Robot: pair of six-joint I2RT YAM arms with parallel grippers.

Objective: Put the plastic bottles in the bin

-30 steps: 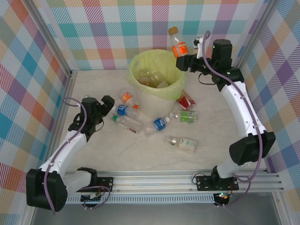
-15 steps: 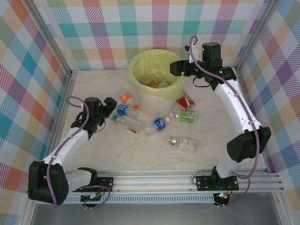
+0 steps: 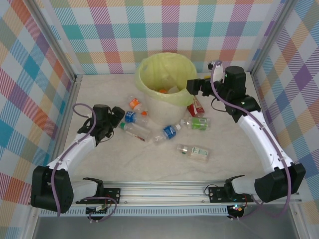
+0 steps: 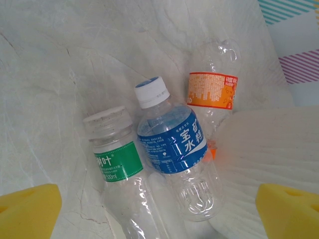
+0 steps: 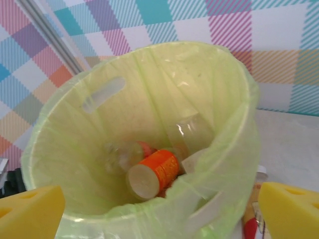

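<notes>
Hovered with left pincer [image 3: 117,114] wide above blue-labelled clear plastic bottle [image 4: 172,144]; held right pincer [image 3: 193,85] wide, empty, by round green-bagged off-white bin [image 3: 141,74].

You have a round off-white bin [image 3: 165,112] lined in pale yellow-green plastic, holding an orange-labelled clear bottle [image 5: 158,172]. On your cream marbled table [image 3: 124,159] lie a blue-labelled, white-capped clear bottle [image 4: 172,144] and a green-labelled clear bottle [image 4: 115,162]. Pastel plaid walls [image 3: 99,30] surround you.
</notes>
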